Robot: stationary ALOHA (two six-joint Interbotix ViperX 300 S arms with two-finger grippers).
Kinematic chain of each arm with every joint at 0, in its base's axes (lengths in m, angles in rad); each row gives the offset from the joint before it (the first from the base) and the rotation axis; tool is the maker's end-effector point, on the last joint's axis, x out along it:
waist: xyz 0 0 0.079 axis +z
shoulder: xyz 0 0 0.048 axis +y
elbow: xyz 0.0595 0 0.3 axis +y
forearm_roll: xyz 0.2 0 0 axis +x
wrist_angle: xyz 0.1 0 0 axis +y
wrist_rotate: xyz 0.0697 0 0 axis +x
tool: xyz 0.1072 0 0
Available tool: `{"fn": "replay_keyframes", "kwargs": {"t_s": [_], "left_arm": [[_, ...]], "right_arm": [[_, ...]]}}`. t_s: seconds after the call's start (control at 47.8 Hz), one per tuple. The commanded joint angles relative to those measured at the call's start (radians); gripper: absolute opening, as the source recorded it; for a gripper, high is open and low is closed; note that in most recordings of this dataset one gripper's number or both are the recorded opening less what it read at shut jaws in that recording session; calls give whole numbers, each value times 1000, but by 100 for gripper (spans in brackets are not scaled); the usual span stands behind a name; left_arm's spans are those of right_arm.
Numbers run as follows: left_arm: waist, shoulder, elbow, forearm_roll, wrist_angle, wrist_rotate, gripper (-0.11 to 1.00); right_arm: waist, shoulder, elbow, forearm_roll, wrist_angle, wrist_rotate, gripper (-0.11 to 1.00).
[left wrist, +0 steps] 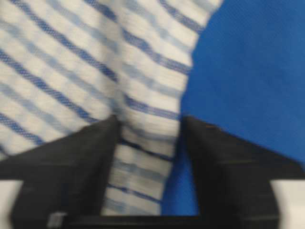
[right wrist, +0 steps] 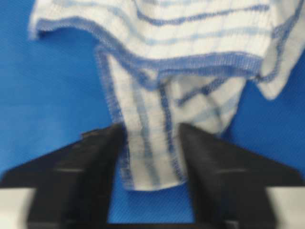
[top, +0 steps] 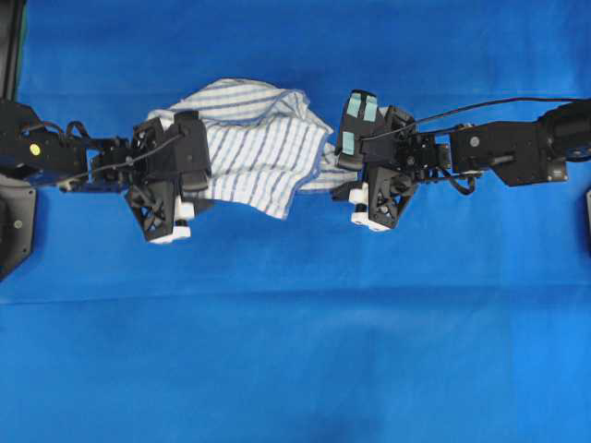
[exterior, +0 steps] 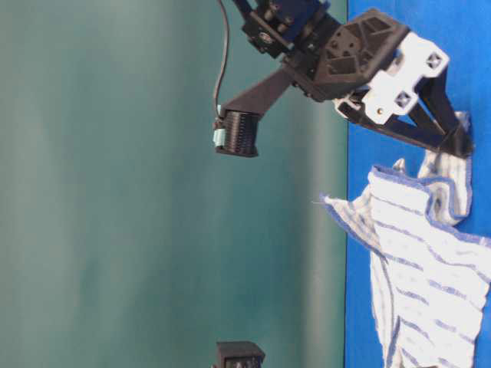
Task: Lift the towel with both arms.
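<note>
The towel [top: 263,138], white with thin blue and grey stripes and a blue hem, lies bunched on the blue sheet between the two arms. My left gripper [top: 203,161] is at its left edge. In the left wrist view the gripper [left wrist: 148,119] has a striped fold of the towel [left wrist: 71,62] between its open tips. My right gripper [top: 342,173] is at the towel's right corner. In the right wrist view it [right wrist: 152,129] is open around a hemmed flap of the towel [right wrist: 190,33]. The table-level view shows the right gripper [exterior: 460,147] low at the sheet and the towel [exterior: 414,261] humped up.
The plain blue sheet [top: 295,351] covers the whole table. Black arm bases stand at the left edge [top: 14,221] and the right edge [top: 587,217]. A cable [top: 480,106] runs along the right arm. A green backdrop [exterior: 115,192] stands behind.
</note>
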Motion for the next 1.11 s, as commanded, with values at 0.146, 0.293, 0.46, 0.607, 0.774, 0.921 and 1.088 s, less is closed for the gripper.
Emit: {"fn": "replay_keyframes", "kwargs": {"t_s": [0.146, 0.293, 0.46, 0.607, 0.774, 0.921, 1.088], "left_arm": [[40, 2, -15, -2, -5, -2, 0], [40, -8, -17, -2, 6, -6, 1], [23, -104, -40, -2, 101, -26, 1], [20, -255, -83, -3, 235, -86, 1], [20, -413, -137, -2, 354, -144, 1], [20, -546, -206, -2, 437, -179, 1], [20, -624, -304, -2, 512, -189, 1]], "right_arm": [[-5, -3, -21, -9, 5, -12, 4], [-5, -17, -21, -8, 9, -11, 3], [2, -107, -21, 0, 78, 5, 3], [5, -242, -23, 3, 167, 5, 3], [6, -403, -52, 3, 291, 5, 3], [5, -514, -104, 3, 410, -5, 3], [5, -609, -209, -2, 560, -17, 3]]}}
